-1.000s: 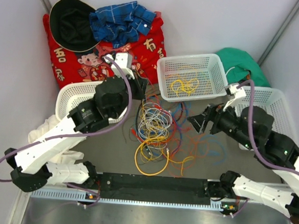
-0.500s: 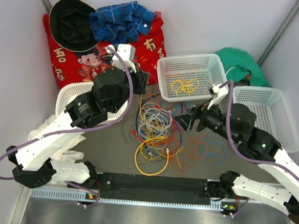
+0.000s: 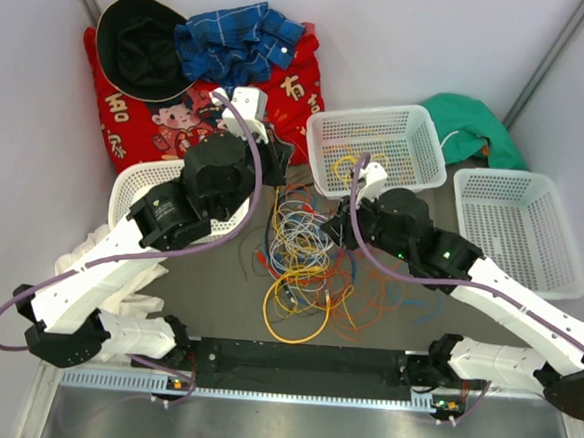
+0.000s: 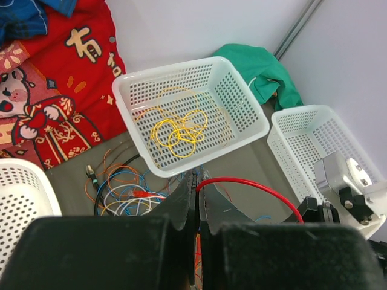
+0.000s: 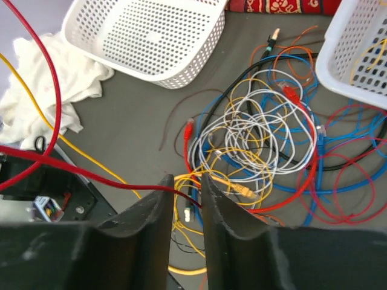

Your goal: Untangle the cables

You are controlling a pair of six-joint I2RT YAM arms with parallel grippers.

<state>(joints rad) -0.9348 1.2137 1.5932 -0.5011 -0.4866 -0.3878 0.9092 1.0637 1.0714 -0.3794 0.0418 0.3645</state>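
Observation:
The cables [image 3: 305, 245] lie in a tangle of yellow, orange, red, blue and grey-white loops on the grey table between the arms; the right wrist view shows them too [image 5: 266, 133]. My left gripper [image 4: 198, 181] is shut on a red cable [image 4: 254, 184] that arcs away to the right; in the top view this gripper [image 3: 276, 166] hangs at the pile's far-left edge. My right gripper [image 5: 186, 184] hovers over the pile's back part, jaws a narrow gap apart. The same red cable [image 5: 78, 172] runs in a slack curve to that gap. From above, this gripper [image 3: 337, 227] is at the pile's right.
A white basket [image 3: 374, 115] behind the pile holds a coiled yellow cable [image 3: 361, 167]. More white baskets stand at the left [image 3: 139, 183] and right [image 3: 516, 235]. Red cloth [image 3: 139, 118], black hat [image 3: 144, 48], green cloth [image 3: 469, 126] and white cloth [image 3: 89, 255] lie around.
My right arm has swung left from beside the right basket to over the pile, and its jaws have narrowed around the red cable. The left gripper rose slightly toward the back.

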